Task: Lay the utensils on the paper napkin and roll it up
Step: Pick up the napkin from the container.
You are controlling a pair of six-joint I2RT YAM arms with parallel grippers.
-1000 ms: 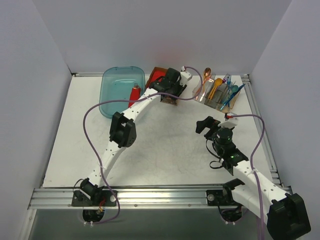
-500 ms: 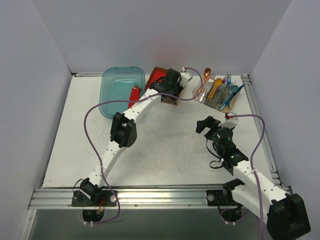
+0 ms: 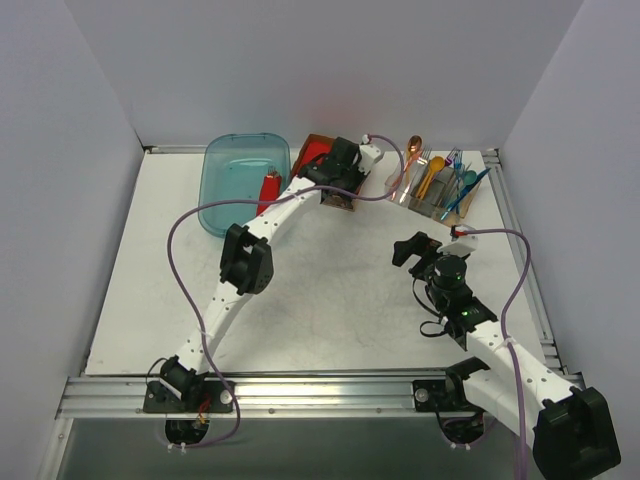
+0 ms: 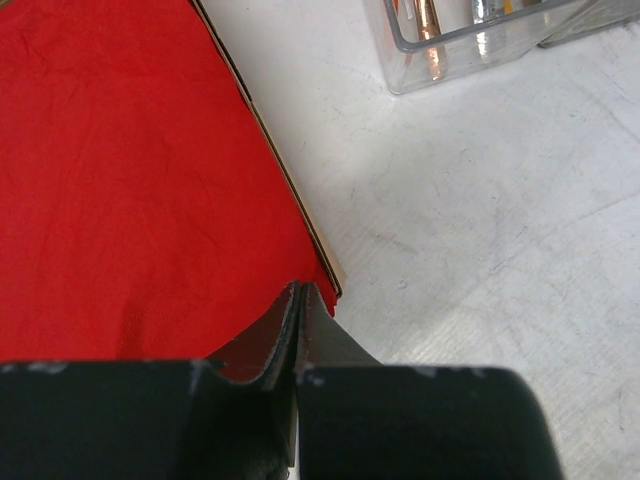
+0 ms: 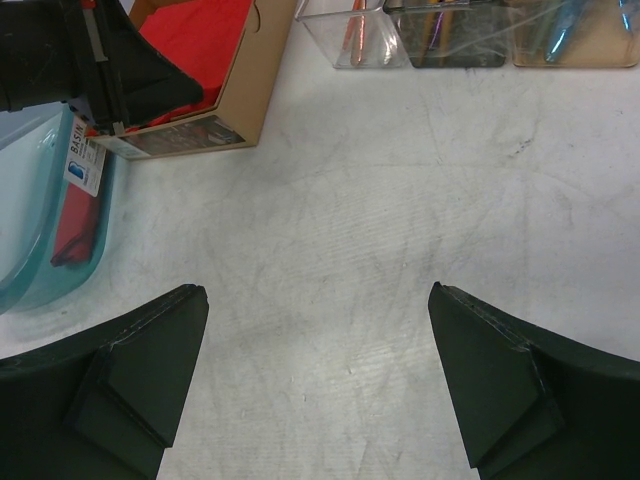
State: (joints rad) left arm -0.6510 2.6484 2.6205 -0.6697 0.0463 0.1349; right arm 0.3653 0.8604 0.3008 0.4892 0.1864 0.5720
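Landmark: cardboard box [image 5: 250, 90] at the far side of the table [image 5: 400, 200], holding a red stack.

- Left gripper [image 4: 300, 296]: over the box's near right corner. Jaws pressed together, pinching the corner of the paper napkin [image 4: 130, 180]. Pinched corner lifted slightly off the stack; rest of the sheet lying flat inside the box.
- Right gripper [image 5: 318, 292]: well apart from the box, nearer the arm bases and to the box's right. Fingers spread wide, nothing between them, only bare table below.
- Utensils [image 3: 464, 186]: teal spoon and blue piece standing among other cutlery in a clear organizer [image 4: 470, 45], to the right of the box and just beside it.
- Orange spoon [image 3: 414, 145]: upright at the organizer end closest to the box.
- Teal basin [image 3: 215, 160]: just left of the box, with a small red item [image 3: 270, 187] at the rim on the box side.
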